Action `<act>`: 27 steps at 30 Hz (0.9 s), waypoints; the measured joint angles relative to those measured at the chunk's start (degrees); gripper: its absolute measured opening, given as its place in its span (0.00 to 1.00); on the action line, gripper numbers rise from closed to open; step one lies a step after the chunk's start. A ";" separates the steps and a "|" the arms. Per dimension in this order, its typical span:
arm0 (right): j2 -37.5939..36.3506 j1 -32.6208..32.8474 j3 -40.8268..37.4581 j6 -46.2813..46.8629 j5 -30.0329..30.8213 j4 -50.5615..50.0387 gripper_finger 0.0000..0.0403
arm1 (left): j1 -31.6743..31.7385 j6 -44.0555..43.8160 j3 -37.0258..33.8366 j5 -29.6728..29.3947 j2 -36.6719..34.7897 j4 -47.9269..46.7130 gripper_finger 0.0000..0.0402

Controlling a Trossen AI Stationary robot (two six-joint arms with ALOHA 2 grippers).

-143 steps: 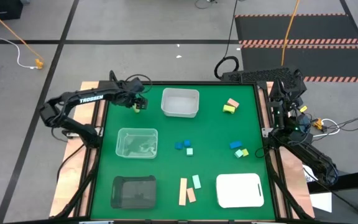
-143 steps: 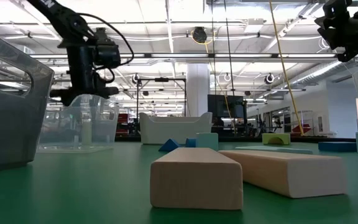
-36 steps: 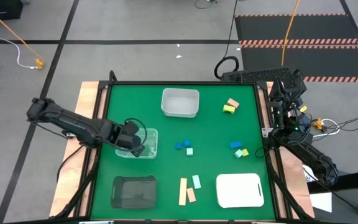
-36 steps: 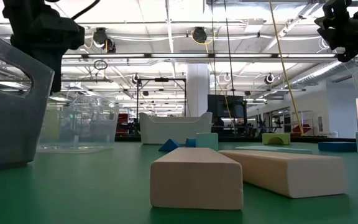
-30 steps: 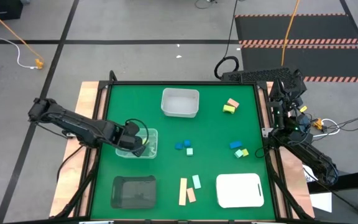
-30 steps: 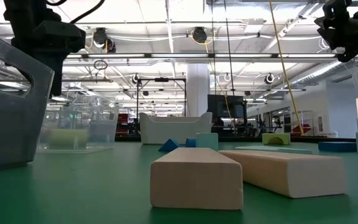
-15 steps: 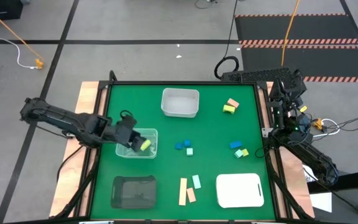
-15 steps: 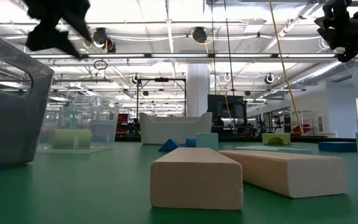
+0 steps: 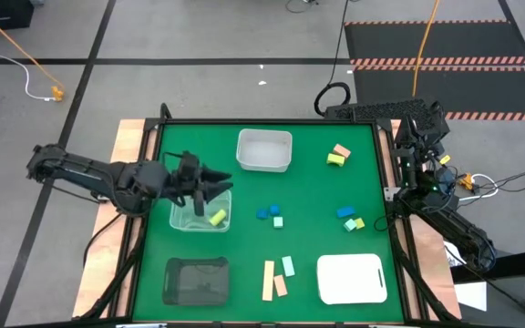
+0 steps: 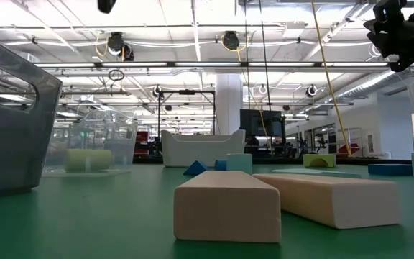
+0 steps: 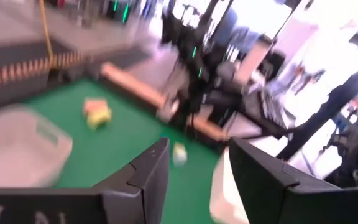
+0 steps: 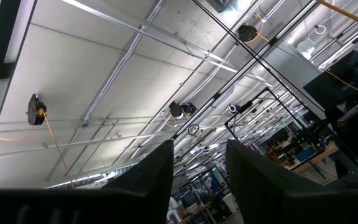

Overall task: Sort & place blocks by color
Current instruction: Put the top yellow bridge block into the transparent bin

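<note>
My left gripper hovers open and level above the clear container, pointing toward the table's right edge; nothing is between its fingers. A yellow block lies on the floor of that container, also seen in the low view as the yellow block. Loose blocks lie on the green mat: a tan-pink and yellow pair, two blue ones with a mint one, a blue, mint and yellow cluster, and tan and mint bars. My right gripper waits open at the right edge, pointing up.
A white bin stands at the far middle, a dark tray at the near left and a white flat tray at the near right. Bare green mat lies between the block groups. My right arm stays off the mat's right edge.
My left gripper has risen out of the clear container and tipped from pointing down to level, now facing the table's right edge. The yellow block has stayed behind, lying on the container's floor.
</note>
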 joint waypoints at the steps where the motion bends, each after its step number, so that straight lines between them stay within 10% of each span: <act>1: 0.01 0.02 0.00 0.00 -0.01 0.06 0.35 | 0.41 1.25 0.00 0.00 -0.06 1.66 0.40; 18: 0.09 0.06 0.05 16.30 -1.99 3.21 0.35 | 3.79 0.71 0.00 0.13 -0.02 1.66 0.38; 27: 0.36 0.08 9.26 13.02 -15.30 -5.49 0.35 | 5.94 2.04 0.00 0.11 -0.02 1.33 0.38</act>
